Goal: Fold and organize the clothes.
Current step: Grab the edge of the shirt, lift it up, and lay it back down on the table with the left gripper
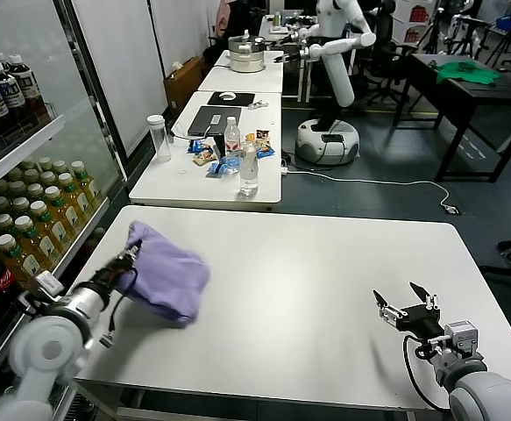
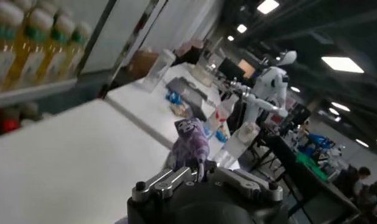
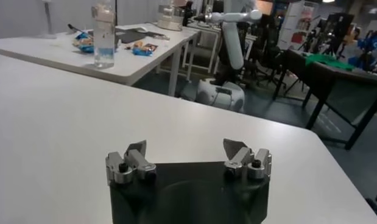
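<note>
The lavender-purple T-shirt (image 1: 166, 274) hangs in the air over the left part of the white table (image 1: 308, 263). My left gripper (image 1: 133, 255) is shut on the shirt's left edge and holds it raised. In the left wrist view a strip of purple fabric (image 2: 190, 141) with dark printed marks stands up from between the shut jaws of that gripper (image 2: 200, 171). My right gripper (image 1: 407, 303) is open and empty, low over the table near its front right, far from the shirt. It shows wide open in the right wrist view (image 3: 187, 153).
A drinks cooler with bottles (image 1: 27, 219) stands close on the left. A second white table (image 1: 211, 167) behind holds a water bottle (image 1: 249, 171), snacks and a laptop. Another robot (image 1: 330, 79) and a dark table with a green cloth (image 1: 468, 72) stand farther back.
</note>
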### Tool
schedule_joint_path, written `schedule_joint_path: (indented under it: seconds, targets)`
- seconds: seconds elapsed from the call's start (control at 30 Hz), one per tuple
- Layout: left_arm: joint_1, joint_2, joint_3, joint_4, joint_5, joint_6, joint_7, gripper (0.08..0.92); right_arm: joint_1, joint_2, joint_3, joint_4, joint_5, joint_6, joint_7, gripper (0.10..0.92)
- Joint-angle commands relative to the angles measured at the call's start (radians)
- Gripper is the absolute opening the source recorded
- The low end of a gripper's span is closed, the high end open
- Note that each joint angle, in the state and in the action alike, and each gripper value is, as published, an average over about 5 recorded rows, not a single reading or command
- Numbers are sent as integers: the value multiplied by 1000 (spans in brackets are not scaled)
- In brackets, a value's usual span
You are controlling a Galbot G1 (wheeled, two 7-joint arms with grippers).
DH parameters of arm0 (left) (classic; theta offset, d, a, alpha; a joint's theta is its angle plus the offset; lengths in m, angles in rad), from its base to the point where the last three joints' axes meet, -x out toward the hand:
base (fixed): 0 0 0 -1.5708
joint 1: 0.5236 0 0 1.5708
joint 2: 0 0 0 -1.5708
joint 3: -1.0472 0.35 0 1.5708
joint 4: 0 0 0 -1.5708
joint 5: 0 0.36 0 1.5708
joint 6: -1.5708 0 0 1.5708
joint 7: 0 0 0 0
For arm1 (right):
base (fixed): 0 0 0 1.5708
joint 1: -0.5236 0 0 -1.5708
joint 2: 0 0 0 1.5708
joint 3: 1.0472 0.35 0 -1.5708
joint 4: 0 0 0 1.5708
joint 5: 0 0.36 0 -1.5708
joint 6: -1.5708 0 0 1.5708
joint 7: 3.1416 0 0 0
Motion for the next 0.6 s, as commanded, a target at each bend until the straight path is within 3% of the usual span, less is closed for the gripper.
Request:
schedule_joint_path:
  seconds: [0.03, 0.33, 0.6]
  targets:
    - [-2, 45, 146, -147, 299, 70, 22, 115, -8, 13, 2, 17, -5, 2, -1, 823]
    - [-56, -268, 556, -59, 738, 98, -62, 115, -19, 34, 1, 35, -24, 2, -3, 823]
    - [-99, -404, 699, 118, 752, 85, -119, 115, -7, 30, 1, 25, -33, 3, -6, 823]
